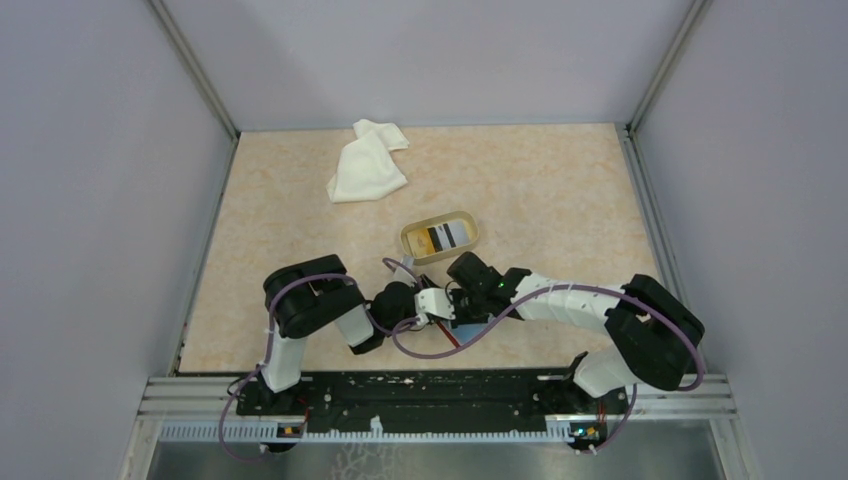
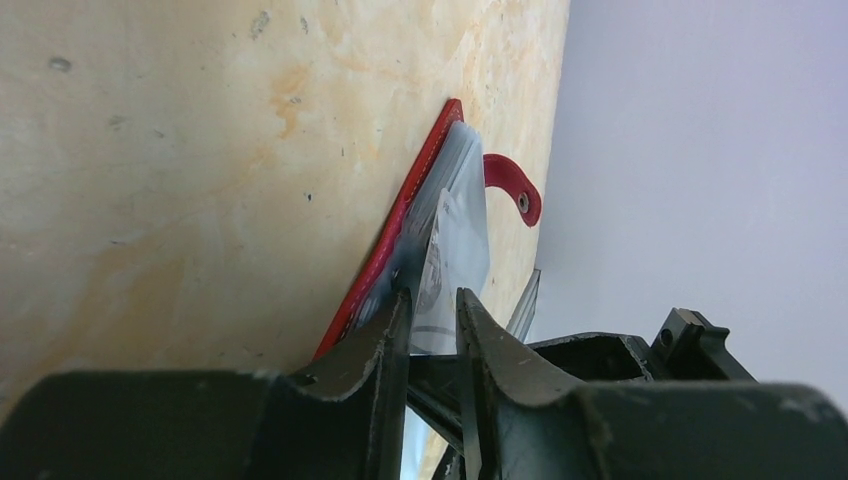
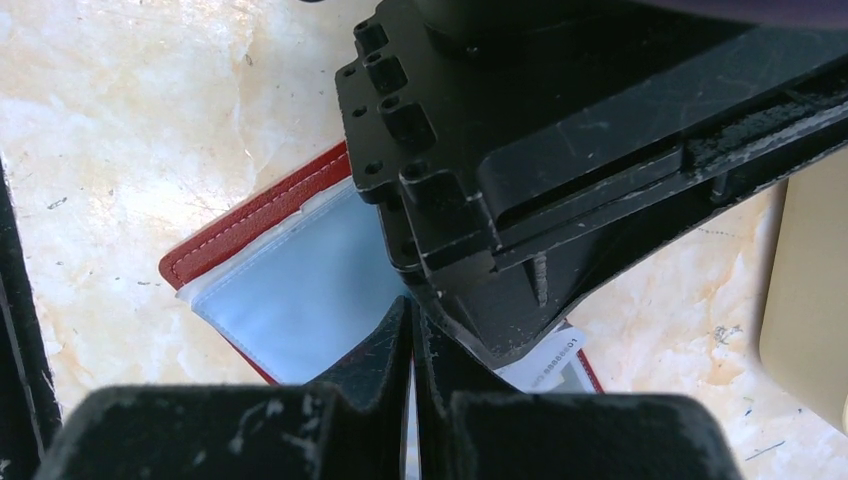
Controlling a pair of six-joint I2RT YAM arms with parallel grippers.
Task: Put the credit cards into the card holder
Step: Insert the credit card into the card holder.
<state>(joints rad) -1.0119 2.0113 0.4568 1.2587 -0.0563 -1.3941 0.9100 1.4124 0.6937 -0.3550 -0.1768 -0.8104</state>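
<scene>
At lower centre, we see the left gripper (image 2: 433, 300) pinching the card holder (image 2: 455, 225). The right gripper (image 3: 410, 315) has its fingers pressed nearly together.

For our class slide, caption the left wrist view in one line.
Left gripper pinching a clear pocket of the red card holder on the beige table.

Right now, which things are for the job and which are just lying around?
For the job: card holder, cards, left hand, right hand.
Just lying about: cloth, dish (it only holds the cards).
</scene>
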